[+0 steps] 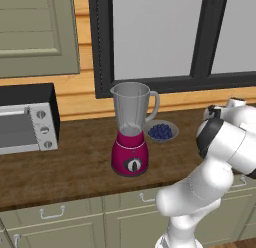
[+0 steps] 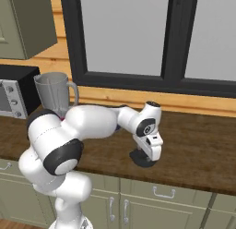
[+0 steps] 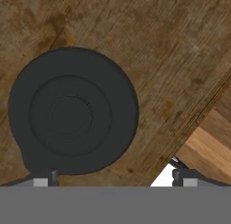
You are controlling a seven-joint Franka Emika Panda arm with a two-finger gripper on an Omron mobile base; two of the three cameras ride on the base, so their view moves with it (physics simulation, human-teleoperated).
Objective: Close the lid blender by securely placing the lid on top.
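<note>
Your two-finger gripper [image 3: 113,175] hangs spread, grasping nothing, over the flat round black lid [image 3: 73,111], which lies near the wooden bench's [image 1: 75,162] front edge. One fingertip [image 3: 45,175] overlaps its rim, so recentre before clenching. The magenta-based clear-jar blender [image 1: 131,129] stands uncovered well apart.

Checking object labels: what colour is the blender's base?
Magenta-red, with a black dial; the blender shows best in the left base view.
</note>
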